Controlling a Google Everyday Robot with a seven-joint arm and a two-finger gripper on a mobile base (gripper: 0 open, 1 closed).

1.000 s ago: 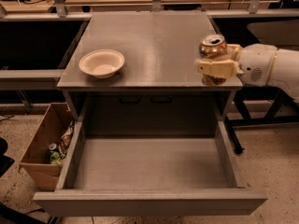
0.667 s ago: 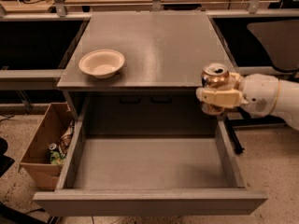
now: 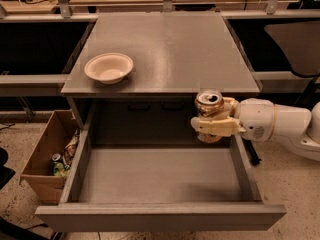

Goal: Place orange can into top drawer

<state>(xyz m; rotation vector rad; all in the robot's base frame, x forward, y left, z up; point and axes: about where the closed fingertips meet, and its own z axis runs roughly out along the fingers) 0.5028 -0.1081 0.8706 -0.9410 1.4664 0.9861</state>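
The orange can (image 3: 208, 104) is upright, its silver pull-tab top showing, held in my gripper (image 3: 214, 125). The cream fingers (image 3: 216, 128) are shut around its body. The can hangs in the air over the back right part of the top drawer (image 3: 155, 176), just below the cabinet top's front edge. The drawer is pulled fully out, wide and grey, with a bare flat bottom. My white arm (image 3: 280, 126) reaches in from the right, above the drawer's right side wall.
A cream bowl (image 3: 109, 67) sits on the grey cabinet top (image 3: 165, 44) at the left. A brown cardboard box (image 3: 47, 159) with trash and a greenish can (image 3: 57, 158) stands on the floor left of the drawer. Dark benches flank the cabinet.
My gripper has carried the orange can down and to the left, from the cabinet top's right edge to above the drawer's back right corner.
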